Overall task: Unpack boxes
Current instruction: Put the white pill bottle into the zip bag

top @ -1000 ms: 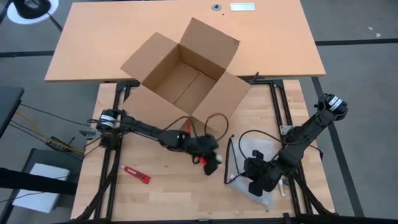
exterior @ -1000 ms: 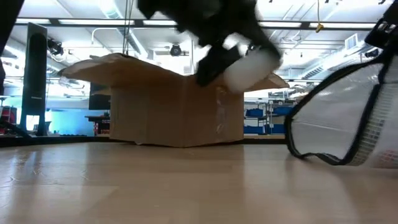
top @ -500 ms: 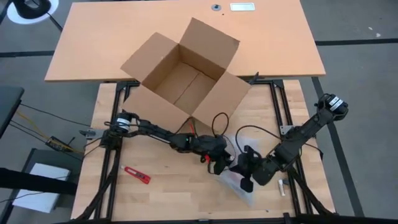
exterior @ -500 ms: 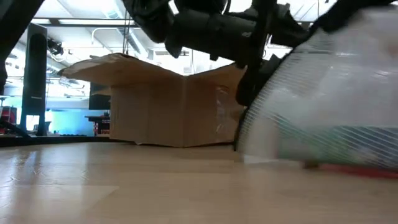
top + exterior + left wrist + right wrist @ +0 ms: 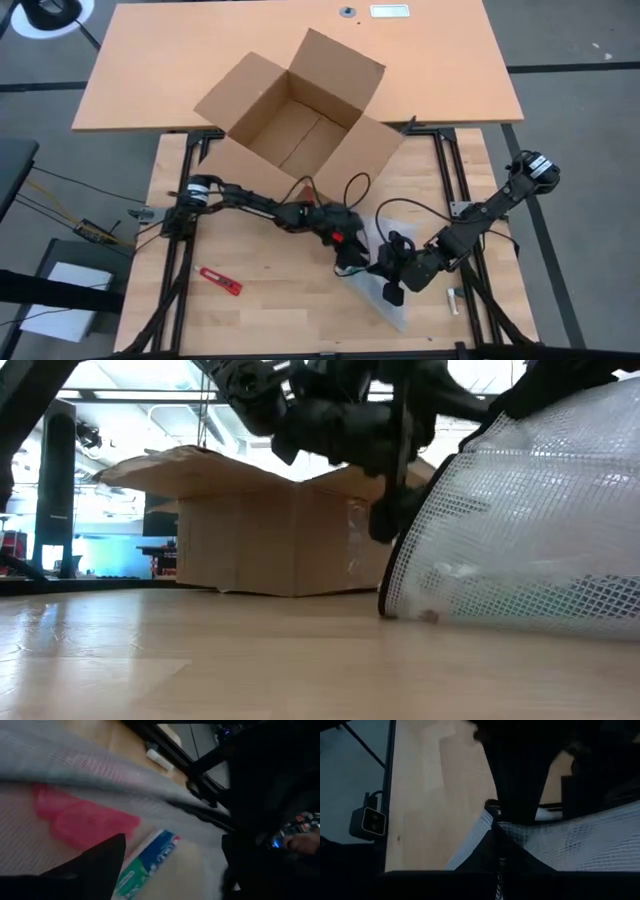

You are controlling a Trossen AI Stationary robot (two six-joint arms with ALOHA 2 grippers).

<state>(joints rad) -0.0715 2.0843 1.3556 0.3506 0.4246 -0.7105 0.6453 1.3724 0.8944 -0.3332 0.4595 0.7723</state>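
Cardboard box (image 5: 300, 125) sits open and upright at the table's far side, flaps splayed; mesh bag (image 5: 395, 290) lies near the front, close to it. Left gripper (image 5: 352, 262) at the bag's mouth, fingers spread; right gripper (image 5: 392, 285) pinched closed on the bag's rim.

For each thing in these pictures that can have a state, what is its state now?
cardboard box: upright, all four flaps open, nothing visible inside.
mesh bag: lying on the table, mouth held up, items inside.
left gripper: open, at the bag's mouth.
right gripper: shut on the mesh bag.
red tool: lying flat, untouched.
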